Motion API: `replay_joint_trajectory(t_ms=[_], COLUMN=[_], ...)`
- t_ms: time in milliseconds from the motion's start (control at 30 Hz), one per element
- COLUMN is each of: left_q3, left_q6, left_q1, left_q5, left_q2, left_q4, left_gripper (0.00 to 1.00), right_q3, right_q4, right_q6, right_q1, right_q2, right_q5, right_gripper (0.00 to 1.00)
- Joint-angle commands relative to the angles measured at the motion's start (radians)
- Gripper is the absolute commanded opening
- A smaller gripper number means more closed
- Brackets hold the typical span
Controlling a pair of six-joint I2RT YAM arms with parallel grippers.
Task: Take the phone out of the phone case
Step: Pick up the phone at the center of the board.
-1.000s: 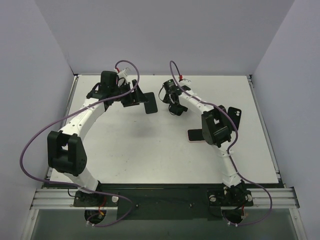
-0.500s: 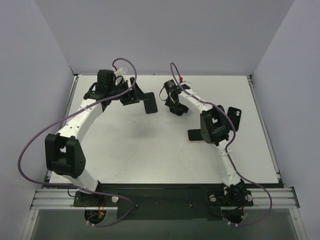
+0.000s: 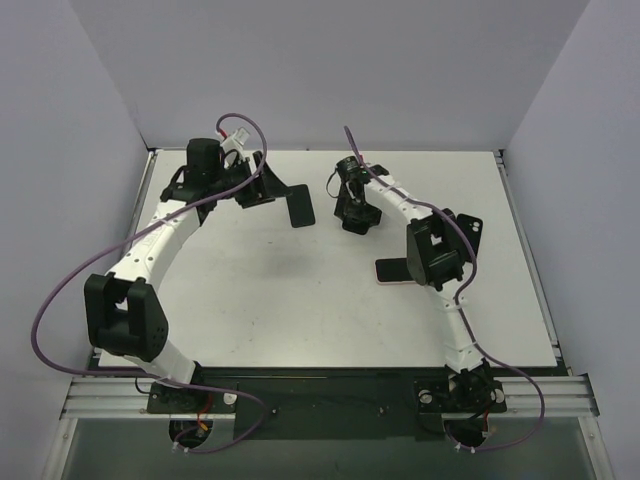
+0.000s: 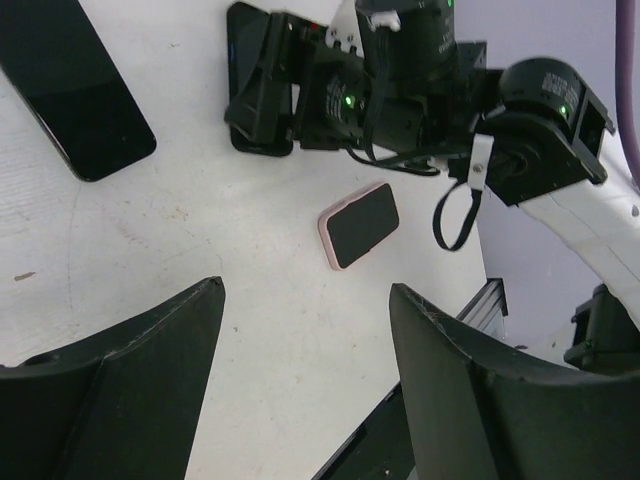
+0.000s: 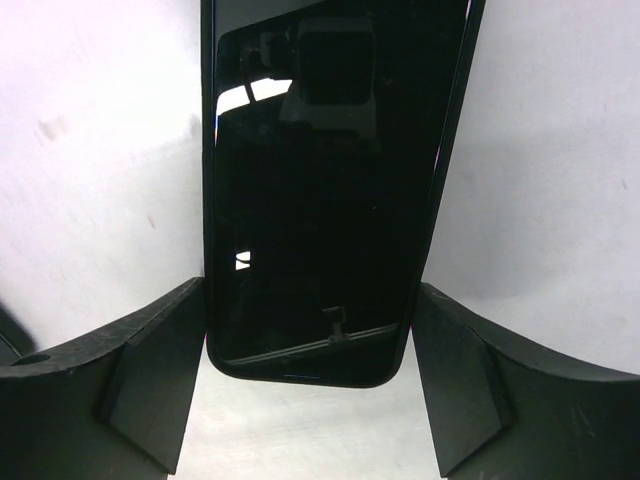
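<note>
so far: the glossy black phone in its thin black case [image 5: 320,180] lies flat and screen up on the white table [image 3: 300,300]. a dark rim runs round the glass, so i judge it not yet out of the case.
right gripper: the right gripper [image 5: 310,292] stands over the phone's near end, a finger close against each long edge. whether the pads press or only flank it i cannot tell.
left gripper: the left gripper [image 4: 305,290] is spread wide, with nothing between its fingers.
left to do: a firm hold on the case, then prising the phone free, likely with the second arm's help.
around: a second flat black phone-like slab [image 3: 300,205] lies just beside the left gripper, between it and the cased phone. a small phone with a pink rim [image 4: 358,225] lies nearer the bases, partly under the right arm. a black case-like piece with camera holes [image 3: 470,230] sits toward the right edge.
in the way: the loose slab lies on the left arm's straight path across. the right wrist hides most of the cased phone from above.
</note>
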Motion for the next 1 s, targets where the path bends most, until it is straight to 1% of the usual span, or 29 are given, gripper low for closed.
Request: replay_joint_trajectory(t_ms=[0,67,100,133,167,200,233,300,367,400,433,533,567,633,733,833,967], left_q3=[-0.009,-0.035,-0.047,-0.076,-0.092,-0.113,-0.135,-0.171,-0.222,-0.237,-0.274,-0.34,-0.378,-0.421,-0.449,-0.451,-0.454], left_q6=[-0.029,-0.082,-0.111,-0.168,-0.19,-0.237,-0.257,-0.319,-0.398,-0.461,-0.502,-0.669,-0.734,-0.815,-0.836,-0.839,-0.823], left_q1=[0.031,0.053,0.068,0.074,0.086,0.09,0.093,0.085,0.073,0.065,0.045,-0.016,-0.048,-0.096,-0.131,-0.157,-0.18], left_q5=[0.014,0.063,0.104,0.121,0.15,0.157,0.167,0.163,0.146,0.142,0.131,0.125,0.128,0.125,0.1,0.08,0.063], left_q2=[-0.015,-0.001,0.009,0.014,0.026,0.032,0.051,0.08,0.116,0.127,0.153,0.21,0.238,0.276,0.319,0.338,0.358], left_q4=[0.054,0.11,0.176,0.206,0.267,0.293,0.327,0.397,0.448,0.459,0.503,0.592,0.674,0.788,0.792,0.832,0.786], left_gripper=[0.77,0.76,0.76,0.76,0.76,0.76,0.76,0.77,0.77,0.77,0.78,0.83,0.84,0.86,0.88,0.89,0.9], right_q3=[-0.215,-0.292,-0.317,-0.363,-0.392,-0.458,-0.49,-0.631,-0.735,-0.76,-0.811,-0.874,-0.898,-0.938,-0.998,-1.053,-1.121], right_q4=[0.059,0.09,0.093,0.107,0.129,0.144,0.193,0.28,0.366,0.4,0.453,0.526,0.55,0.59,0.664,0.719,0.781], right_q6=[-0.216,-0.239,-0.243,-0.251,-0.253,-0.251,-0.244,-0.224,-0.19,-0.179,-0.149,-0.099,-0.08,-0.055,-0.026,0.005,0.043], right_q1=[0.052,0.046,0.044,0.044,0.046,0.046,0.048,0.048,0.048,0.046,0.046,0.046,0.048,0.049,0.049,0.054,0.066], right_q2=[-0.219,-0.287,-0.304,-0.339,-0.358,-0.398,-0.418,-0.497,-0.562,-0.574,-0.602,-0.639,-0.652,-0.683,-0.72,-0.742,-0.777], right_q5=[-0.034,-0.111,-0.154,-0.172,-0.185,-0.218,-0.25,-0.301,-0.35,-0.382,-0.396,-0.455,-0.462,-0.49,-0.531,-0.557,-0.588], right_gripper=[0.26,0.16,0.09,0.05,0.0,0.0,0.0,0.0,0.0,0.0,0.0,0.0,0.0,0.0,0.0,0.0,0.0])
